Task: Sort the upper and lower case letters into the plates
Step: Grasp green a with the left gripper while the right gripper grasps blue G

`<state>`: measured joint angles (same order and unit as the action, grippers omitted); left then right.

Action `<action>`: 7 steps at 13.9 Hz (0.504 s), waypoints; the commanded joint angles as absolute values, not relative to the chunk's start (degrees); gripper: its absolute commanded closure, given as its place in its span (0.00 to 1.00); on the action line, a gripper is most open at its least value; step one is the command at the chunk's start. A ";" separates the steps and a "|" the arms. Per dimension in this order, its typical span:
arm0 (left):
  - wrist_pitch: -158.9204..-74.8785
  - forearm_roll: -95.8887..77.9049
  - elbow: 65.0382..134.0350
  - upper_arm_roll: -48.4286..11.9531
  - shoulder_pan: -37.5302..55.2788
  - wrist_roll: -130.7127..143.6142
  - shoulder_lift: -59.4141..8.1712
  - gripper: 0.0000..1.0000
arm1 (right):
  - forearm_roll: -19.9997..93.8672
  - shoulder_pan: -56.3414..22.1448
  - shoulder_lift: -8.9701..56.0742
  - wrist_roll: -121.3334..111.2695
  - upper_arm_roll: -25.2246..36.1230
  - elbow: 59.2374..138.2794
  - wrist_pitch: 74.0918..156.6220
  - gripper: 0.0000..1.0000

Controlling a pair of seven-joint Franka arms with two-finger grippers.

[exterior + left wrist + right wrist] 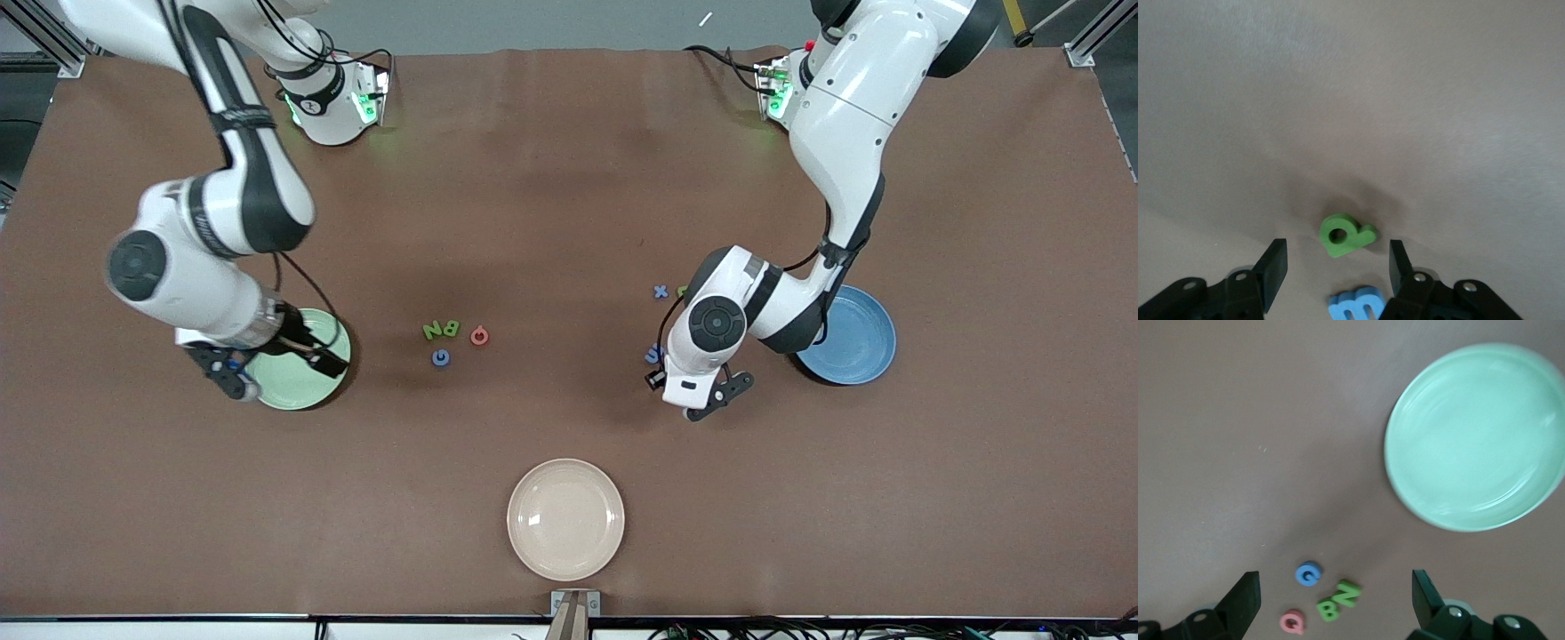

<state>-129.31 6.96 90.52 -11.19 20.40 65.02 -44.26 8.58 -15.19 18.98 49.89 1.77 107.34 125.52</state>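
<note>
1. Sky blue plate (858, 342) sits beside left pincer (1338, 263): drop target.
2. Right pincer (1335, 597) moves wide open, empty, over mint plate (1478, 437).
3. Left pincer partly open, straddling green p-like letter (1345, 235), not gripping; centre before closing, avoid blue m (1355, 308).

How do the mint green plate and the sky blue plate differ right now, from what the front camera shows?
The mint green plate sits toward the right arm's end of the table; the sky blue plate sits toward the left arm's end. The right gripper hangs over the mint green plate, while the left arm's elbow covers part of the sky blue plate's rim. Both are round, glossy, look equal in size, and show no letters on their visible parts.
</note>
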 commanded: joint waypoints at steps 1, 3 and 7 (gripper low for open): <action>-130.95 8.17 91.85 -11.16 20.39 66.27 -44.03 0.43 | 8.35 -17.65 23.44 54.82 2.37 106.79 130.05 0.00; -131.83 8.17 91.76 -11.16 20.39 66.18 -44.30 0.46 | 6.43 -20.12 28.62 57.82 2.55 105.83 134.63 0.00; -135.08 8.26 91.58 -10.99 20.39 66.01 -45.17 0.46 | 5.27 -22.23 32.78 58.80 2.55 104.41 134.91 0.02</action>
<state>-133.26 6.97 91.40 -11.05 20.39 65.03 -44.80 6.34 -21.16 32.14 57.20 1.94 105.87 135.51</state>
